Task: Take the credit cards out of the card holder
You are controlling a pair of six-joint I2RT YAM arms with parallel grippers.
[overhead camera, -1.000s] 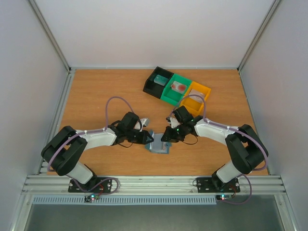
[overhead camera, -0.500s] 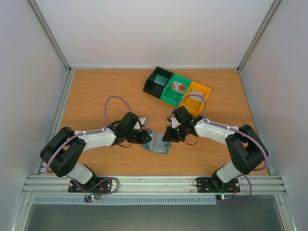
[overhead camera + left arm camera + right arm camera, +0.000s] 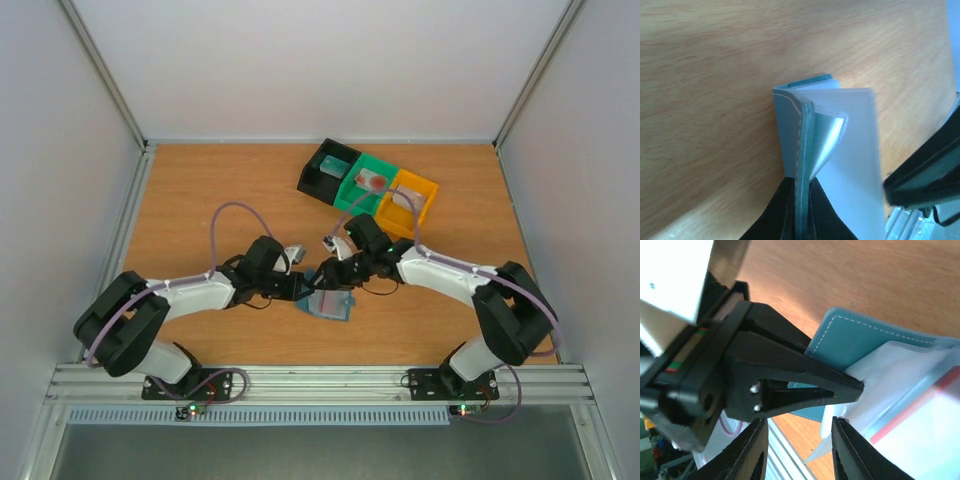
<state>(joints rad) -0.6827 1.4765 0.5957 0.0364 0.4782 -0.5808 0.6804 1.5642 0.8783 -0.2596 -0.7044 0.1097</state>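
Robot lab test cell, not a home or a shop. Wooden bench (image 3: 230,190) closed in on three sides by plain white panels (image 3: 320,70) set in aluminium posts. Slotted aluminium rail (image 3: 320,380) runs along the near edge, well behind the jaws. Two white-and-black arms are bolted to it: left arm (image 3: 190,292), right arm (image 3: 450,272). Bare purple cables (image 3: 222,215) loop off both. Row of black, green and orange plastic bins (image 3: 352,207) just beyond the jaws, toward the back panel.

Set far and right of centre on the wooden tabletop (image 3: 200,190): black bin (image 3: 338,150), green bin (image 3: 345,205), orange bin (image 3: 428,190), touching in a slanted row, left to right.
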